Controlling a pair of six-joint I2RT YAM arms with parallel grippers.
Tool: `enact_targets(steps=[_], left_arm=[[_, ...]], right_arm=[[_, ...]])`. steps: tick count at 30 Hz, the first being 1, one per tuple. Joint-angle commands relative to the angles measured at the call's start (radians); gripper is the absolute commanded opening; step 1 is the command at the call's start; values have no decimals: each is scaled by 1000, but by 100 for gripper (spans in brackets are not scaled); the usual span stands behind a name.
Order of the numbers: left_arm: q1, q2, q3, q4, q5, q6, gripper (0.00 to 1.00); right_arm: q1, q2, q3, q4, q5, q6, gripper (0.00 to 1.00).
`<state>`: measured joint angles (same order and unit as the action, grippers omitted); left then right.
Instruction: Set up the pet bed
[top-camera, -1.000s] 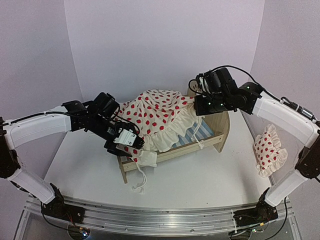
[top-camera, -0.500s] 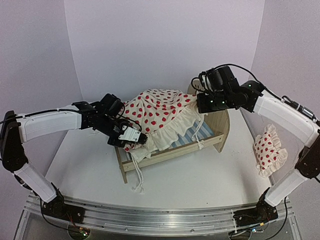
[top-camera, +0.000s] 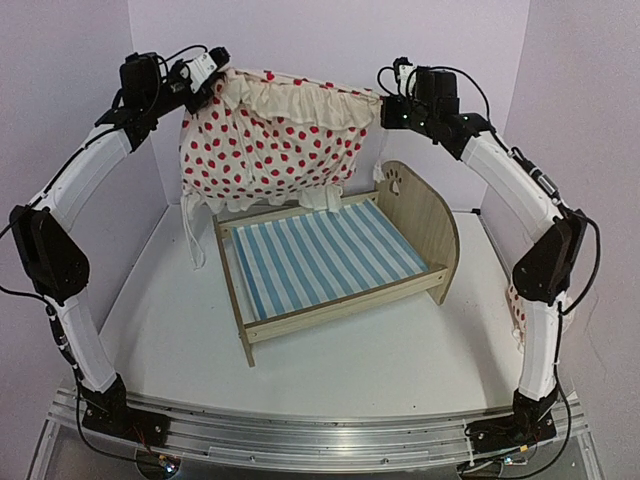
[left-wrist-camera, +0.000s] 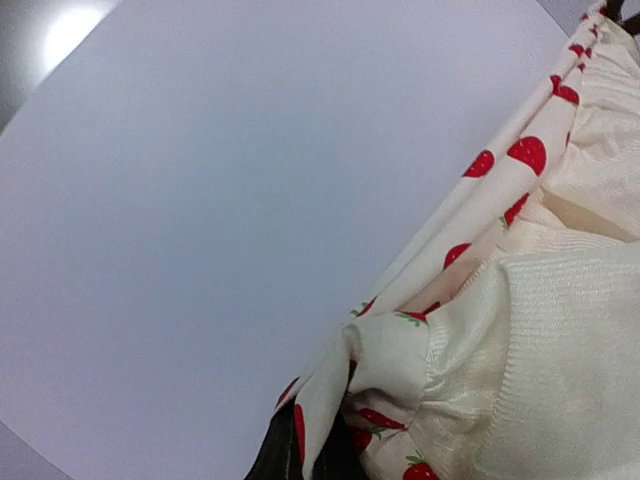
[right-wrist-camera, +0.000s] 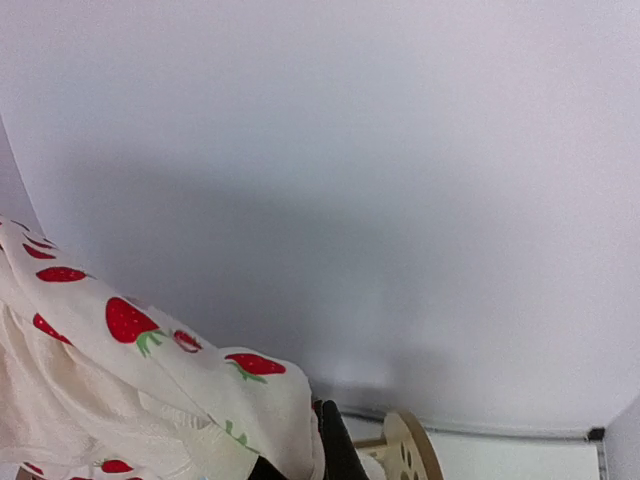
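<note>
Duvet (top-camera: 268, 150) stretched in the air between both grippers, above the far side of the pet bed (top-camera: 335, 305).

The white table (top-camera: 400, 355) carries the pet bed at its middle, its blue-and-white striped mattress (top-camera: 310, 262) uncovered, the rounded headboard (top-camera: 425, 215) with a paw-print cutout at the bed's right end and the low footboard (top-camera: 230, 285) at its left end. The cream strawberry-print duvet hangs as a sheet over the bed's far rail, ruffle along the top; whether its lower hem touches the rail cannot be told. High above the footboard end, the left gripper (top-camera: 207, 80) is clenched on one top corner, and high above the headboard the right gripper (top-camera: 385, 108) is clenched on the other. Each wrist view shows fabric pinched at a dark finger (left-wrist-camera: 285, 455) (right-wrist-camera: 335, 450). A red-dotted pillow (top-camera: 516, 300) lies right of the headboard, mostly hidden behind the right arm.
</note>
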<state>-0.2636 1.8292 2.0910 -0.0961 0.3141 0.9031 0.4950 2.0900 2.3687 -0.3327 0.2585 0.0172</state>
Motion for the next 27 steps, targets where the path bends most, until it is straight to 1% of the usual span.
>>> enact_targets(steps=[1,4,7,8,9,11,13,14,16,18,21,22,27], left_arm=[[32,46,120,206,35,-77,0],[33,86,194,270,33,-87,0],[36,99,194,340,68,-128,0],[37,99,184,329,88,-149,0],[37,95,161,320,109,-166,0],[34,64,73,320,153,-174,0],[30,12,-79,326,182,-158,0],[28,-9,-132,313,194,-153,0],[28,-57,-225,250,235,-151,0],[23,-117,-322,172,286,-149,0],[-3,-203,-401,-33,358,-122,0],[-12,-229,-417,-120,384,-121,0],[-57,-264,-436,-404,499,-192,0]], right_arm=[[-44,30,87,330,-108,-32,0],[-48,94,162,480,-145,-72,0],[-54,131,157,623,-133,-126,0],[-62,144,170,627,-127,-134,0],[-72,155,173,630,-126,-139,0],[-94,160,120,636,-158,-145,0],[-102,144,25,614,-177,-175,0],[-103,123,-26,581,-175,-196,0],[-103,57,-165,507,-153,-225,0],[-103,-52,-364,505,-119,-223,0],[-103,-201,-551,494,-101,-205,0],[-103,-243,-590,473,-103,-201,0],[-103,-412,-726,224,-67,-152,0]])
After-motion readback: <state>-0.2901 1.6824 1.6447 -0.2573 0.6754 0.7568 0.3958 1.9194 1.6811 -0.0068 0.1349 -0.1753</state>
